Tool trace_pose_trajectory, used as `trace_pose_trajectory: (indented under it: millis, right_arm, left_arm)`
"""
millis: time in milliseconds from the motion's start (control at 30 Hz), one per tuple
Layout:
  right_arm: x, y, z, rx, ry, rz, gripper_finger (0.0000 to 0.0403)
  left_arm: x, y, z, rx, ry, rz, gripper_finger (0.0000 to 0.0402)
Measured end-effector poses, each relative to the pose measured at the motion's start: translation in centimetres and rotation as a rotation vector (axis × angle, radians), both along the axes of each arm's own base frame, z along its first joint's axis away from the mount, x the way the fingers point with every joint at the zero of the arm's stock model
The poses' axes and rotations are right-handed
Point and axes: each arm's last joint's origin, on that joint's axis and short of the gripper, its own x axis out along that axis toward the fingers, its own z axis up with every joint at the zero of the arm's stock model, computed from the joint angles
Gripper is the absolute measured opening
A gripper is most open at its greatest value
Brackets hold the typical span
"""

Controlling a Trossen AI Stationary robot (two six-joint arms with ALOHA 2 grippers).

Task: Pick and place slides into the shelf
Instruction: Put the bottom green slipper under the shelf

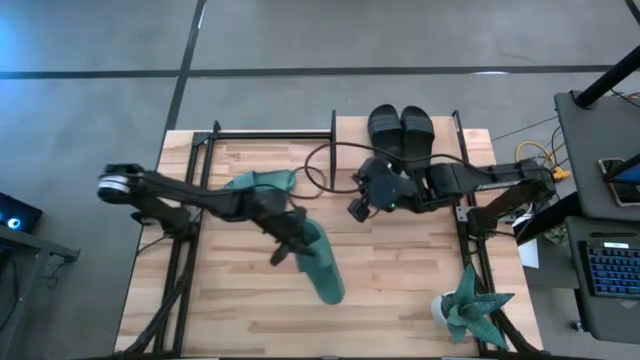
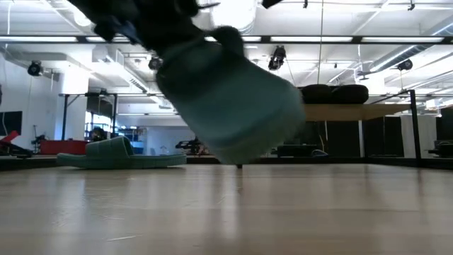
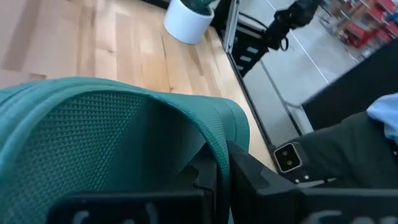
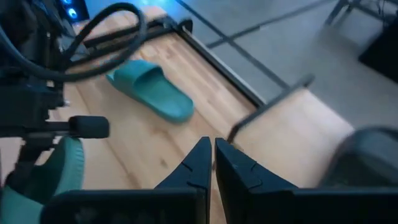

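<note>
One teal slide (image 1: 322,262) is at the table's middle in my left gripper (image 1: 288,243), which is shut on it; it fills only part of the low view (image 2: 226,99). The second teal slide (image 1: 262,182) lies sole-down farther back on the table (image 4: 149,91). The black pair (image 1: 401,128) rests side by side on the shelf's top board (image 1: 470,140), at the far right edge (image 2: 334,93). My right gripper (image 4: 213,163) is shut and empty, hovering in front of the shelf (image 1: 358,200). My left gripper pinches the teal slide by the edge of its wide strap (image 3: 214,140), which runs between the two fingers (image 3: 252,180). The slide is tilted, with its low end (image 2: 239,163) in the air above the tabletop.
A teal spiky plant in a white pot (image 1: 466,306) stands at the near right corner. A black cable loop (image 1: 325,165) lies left of the shelf. Black frame rails (image 1: 185,250) run along both sides of the table. Bare wood lies at the near left.
</note>
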Motion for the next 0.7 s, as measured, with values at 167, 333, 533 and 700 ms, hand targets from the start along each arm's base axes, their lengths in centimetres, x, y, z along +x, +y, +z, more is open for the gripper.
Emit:
trace_pose_trajectory:
  millis: [167,333,533,700]
  right_arm:
    - [-1.0,0.9,-0.8,0.054,0.057,-0.045,0.0013]
    - [-1.7,1.7,-1.2,0.077,0.093,-0.062,0.0013]
    - [-1.9,2.0,-1.2,0.078,0.099,-0.066,0.0013]
    - [-1.9,1.9,-1.2,0.078,0.100,-0.067,0.0013]
  left_arm:
    - [4.1,1.0,-1.4,-0.002,0.045,-0.014,0.0000]
    - [7.7,1.7,-2.2,-0.014,0.068,0.030,0.0000]
    - [9.7,2.2,-3.4,0.056,0.152,0.192,0.0013]
    - [9.8,2.4,-3.9,0.085,0.215,0.246,0.0080]
